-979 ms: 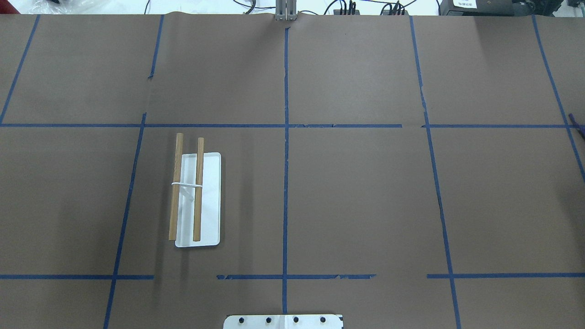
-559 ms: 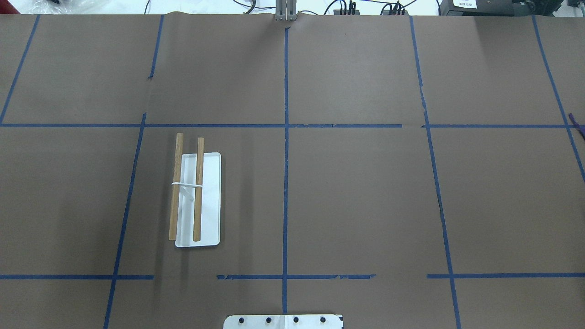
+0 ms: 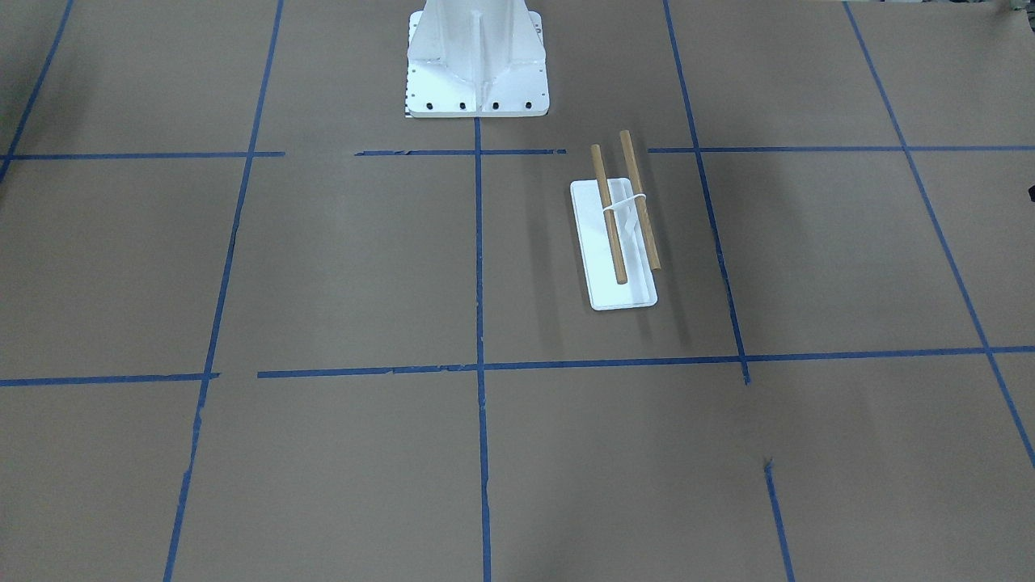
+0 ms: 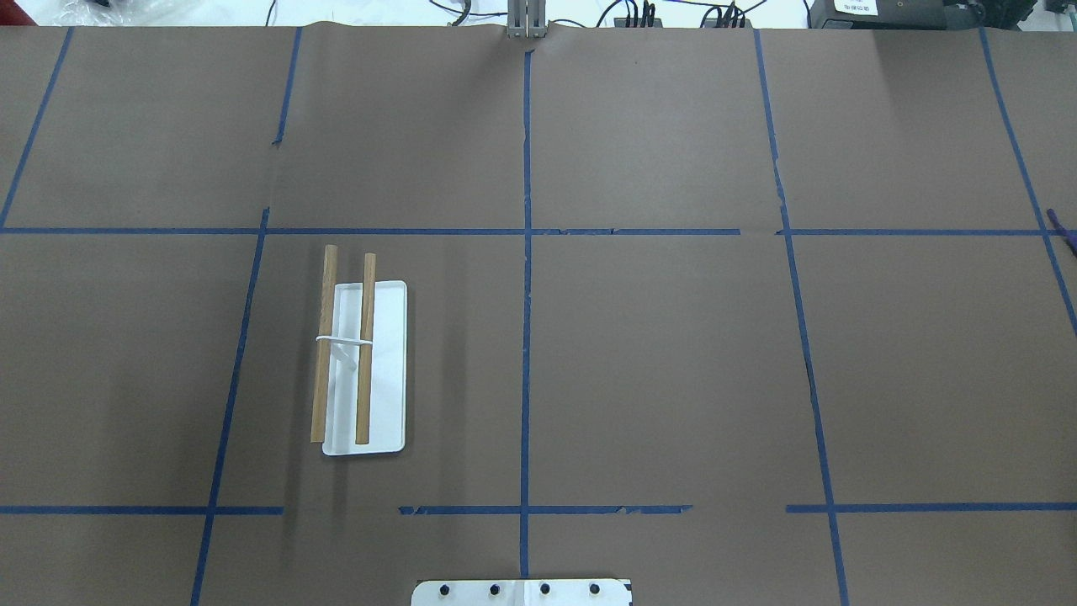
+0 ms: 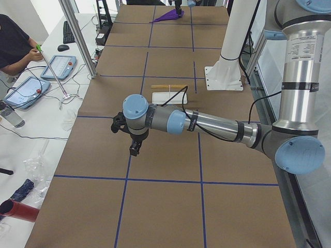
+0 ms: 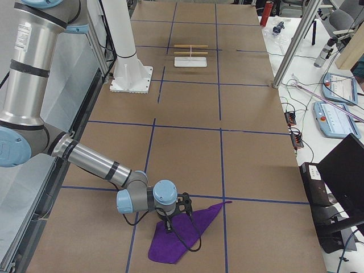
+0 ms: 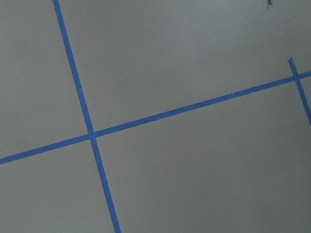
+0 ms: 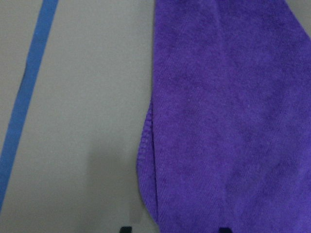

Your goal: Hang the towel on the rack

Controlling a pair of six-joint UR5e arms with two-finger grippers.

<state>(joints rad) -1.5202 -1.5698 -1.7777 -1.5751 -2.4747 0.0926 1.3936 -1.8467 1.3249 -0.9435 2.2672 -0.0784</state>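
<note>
The rack [image 4: 362, 362] stands on the left half of the table, two wooden rods over a white base; it also shows in the front view [image 3: 618, 234]. The purple towel [image 6: 182, 236] lies flat near the table's right end; only a sliver [image 4: 1065, 233] reaches the overhead view. My right gripper [image 6: 170, 220] hangs low over the towel's edge. In the right wrist view its two fingertips [image 8: 125, 229] stand apart at the bottom edge, open, with the towel [image 8: 228, 121] between and beyond them. My left gripper [image 5: 135, 147] hovers over bare table past the rack; I cannot tell whether it is open.
The white bolted pedestal [image 3: 477, 56] stands at the robot's side of the table. Blue tape lines cross the brown cover. A metal post rises at the table's far edge. An operator [image 5: 13, 41] and tablets sit beyond it.
</note>
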